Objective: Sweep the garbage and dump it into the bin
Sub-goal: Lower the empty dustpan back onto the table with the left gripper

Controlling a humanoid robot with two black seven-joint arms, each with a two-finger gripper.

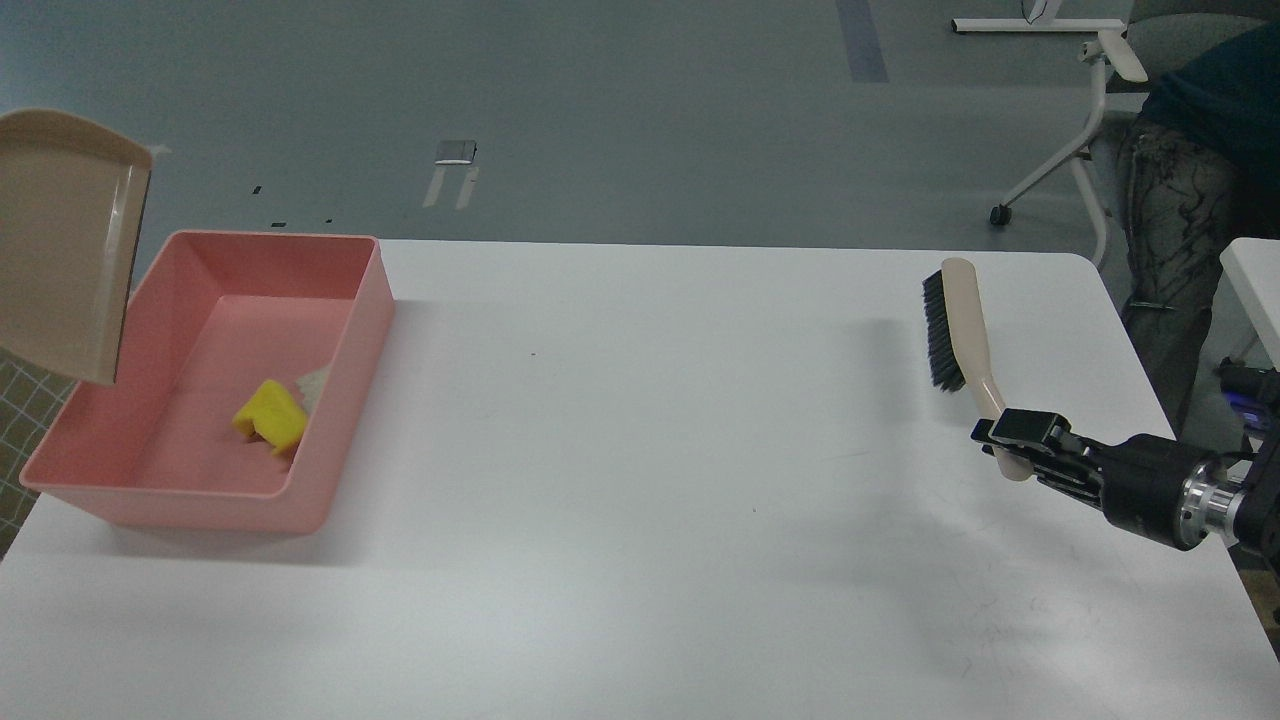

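Note:
The pink bin (340, 400) stands on the table's left side. The yellow sponge piece (270, 418) lies inside it near the right wall, with the whitish-beige strip (314, 383) just behind it. The beige dustpan (65, 245) hangs tipped steeply over the bin's left edge, its underside towards me and nothing visible in it. Its handle and my left gripper are out of view. My right gripper (1015, 440) is shut on the handle of a beige brush with black bristles (955, 325), held above the table's right side.
The white table (640, 520) fills the lower two-thirds of the view. A person sits by a white chair (1090, 110) beyond the table's far right corner. A beige checked fabric (20, 420) shows at the left edge below the dustpan.

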